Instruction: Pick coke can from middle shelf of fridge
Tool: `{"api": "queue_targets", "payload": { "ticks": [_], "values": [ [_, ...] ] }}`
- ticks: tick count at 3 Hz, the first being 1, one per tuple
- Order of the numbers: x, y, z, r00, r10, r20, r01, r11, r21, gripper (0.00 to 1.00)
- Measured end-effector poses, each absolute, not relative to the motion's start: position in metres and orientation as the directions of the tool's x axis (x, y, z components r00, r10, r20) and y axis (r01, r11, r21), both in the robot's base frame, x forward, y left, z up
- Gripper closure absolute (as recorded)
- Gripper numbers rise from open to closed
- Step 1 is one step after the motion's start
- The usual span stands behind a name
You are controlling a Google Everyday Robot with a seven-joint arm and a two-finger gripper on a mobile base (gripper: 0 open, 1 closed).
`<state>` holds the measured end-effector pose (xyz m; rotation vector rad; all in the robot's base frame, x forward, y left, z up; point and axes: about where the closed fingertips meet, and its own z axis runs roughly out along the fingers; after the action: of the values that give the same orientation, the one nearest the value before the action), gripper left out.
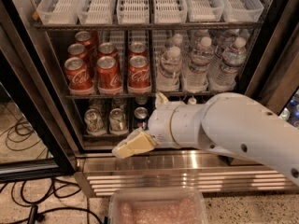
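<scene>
The coke can (pixel 138 73) stands upright at the front rail of the middle shelf (pixel 88 96), label out toward the fridge (pixel 187 158) opening, probably for an easy frontal reach. The tool (pixel 135 145) hangs well below that can and carries nothing; it is fully open. Another red can sits just left of the can and water bottles (pixel 169 71) crowd its right, so the clear approach looks to be from in front.

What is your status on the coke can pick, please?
End effector low, by steel ledge, below middle shelf. Coke cans upright on shelf, ungrasped. Nothing in front of them.
</scene>
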<state>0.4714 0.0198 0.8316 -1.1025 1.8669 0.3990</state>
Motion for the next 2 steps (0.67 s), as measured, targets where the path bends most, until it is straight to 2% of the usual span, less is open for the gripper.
{"api": "queue_targets", "payload": {
  "ticks": [2],
  "values": [
    [0.4789,0.0198,0.8225,-0.191,-0.497,-0.846,-0.796,0.583,-0.163,0.0]
  ]
}}
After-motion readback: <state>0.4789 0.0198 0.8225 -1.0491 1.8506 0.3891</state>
